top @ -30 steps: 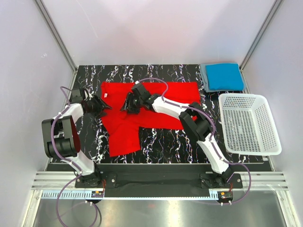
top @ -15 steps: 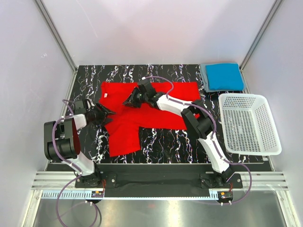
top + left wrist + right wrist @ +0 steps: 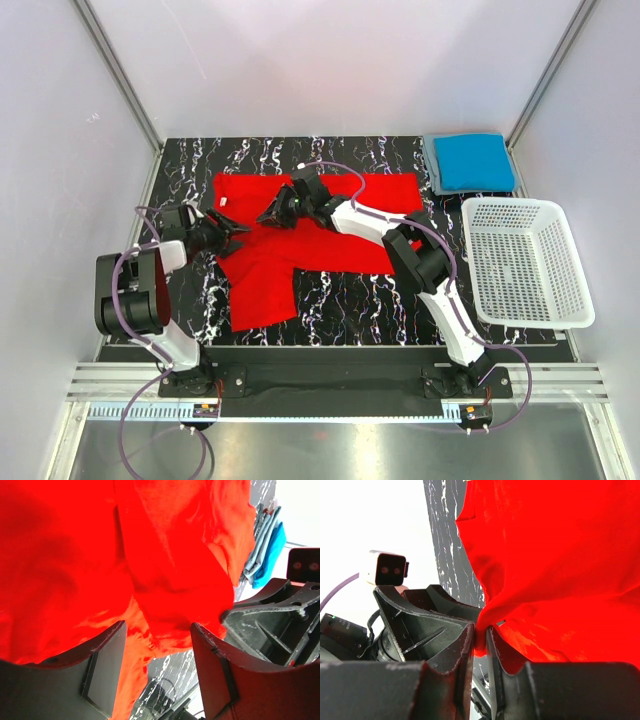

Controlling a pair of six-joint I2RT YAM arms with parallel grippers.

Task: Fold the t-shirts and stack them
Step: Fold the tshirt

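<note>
Lying spread across the black, white-veined marbled table [image 3: 340,300], the bright red cloth t-shirt [image 3: 330,245] was rumpled along its left side. The right gripper [image 3: 480,639] was clamped on a raised fold of the red cloth near the shirt's left side. The left gripper [image 3: 157,645] sat at the shirt's left edge, jaws apart, with red cloth bulging between them unpinched. A folded bright blue cloth t-shirt [image 3: 474,160] rested on a folded grey-blue cloth t-shirt [image 3: 431,166] in the far right corner, just beyond the white plastic mesh basket [image 3: 520,265].

3 t-shirts: red [image 3: 262,285], blue [image 3: 472,162], grey-blue [image 3: 431,166]; 1 basket [image 3: 520,262]; 2 arms [image 3: 130,292] [image 3: 441,300]
</note>
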